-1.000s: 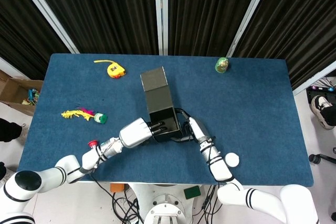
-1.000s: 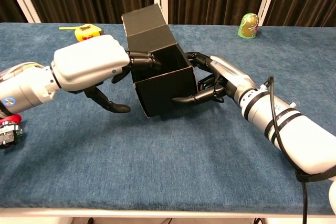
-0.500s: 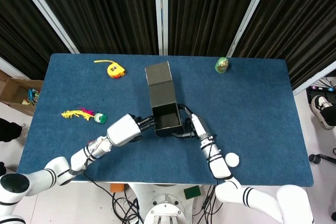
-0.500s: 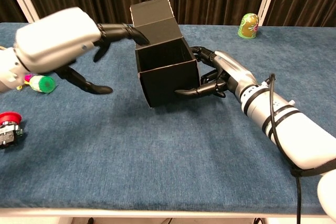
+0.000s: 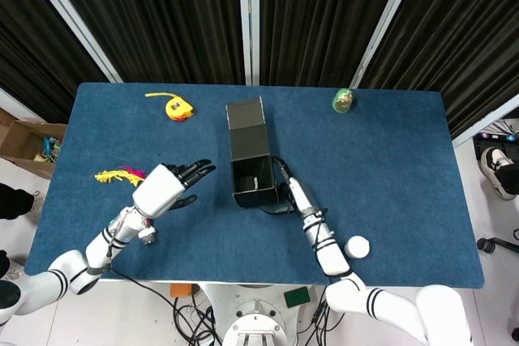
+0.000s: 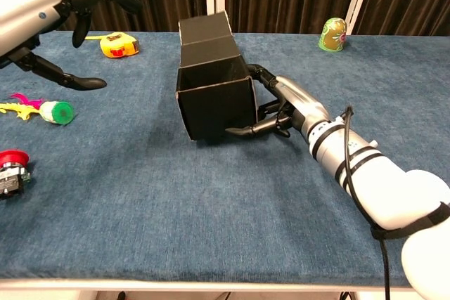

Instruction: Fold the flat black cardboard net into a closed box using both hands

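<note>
The black cardboard box (image 5: pixel 250 169) (image 6: pixel 213 89) stands near the table's middle, open at the top, its lid flap (image 5: pixel 246 113) (image 6: pixel 204 28) sticking up at the far side. My right hand (image 5: pixel 289 195) (image 6: pixel 281 107) grips the box's right side, its thumb lying across the front wall and its fingers at the right wall. My left hand (image 5: pixel 172 184) (image 6: pixel 49 22) hovers apart from the box at the left, raised above the table, fingers spread and holding nothing.
A yellow tape measure (image 5: pixel 176 107) (image 6: pixel 118 44) lies at the back left, a yellow-and-green feather toy (image 5: pixel 120 175) (image 6: pixel 43 109) at the left. A green doll (image 5: pixel 343 100) (image 6: pixel 333 34) stands at the back right. A red-capped thing (image 6: pixel 10 168) sits near the front left edge, a white disc (image 5: pixel 357 246) at front right.
My left hand has let go of the box's left wall and pulled away to the left and up, fingers opening. The box has shifted slightly, still gripped by my right hand.
</note>
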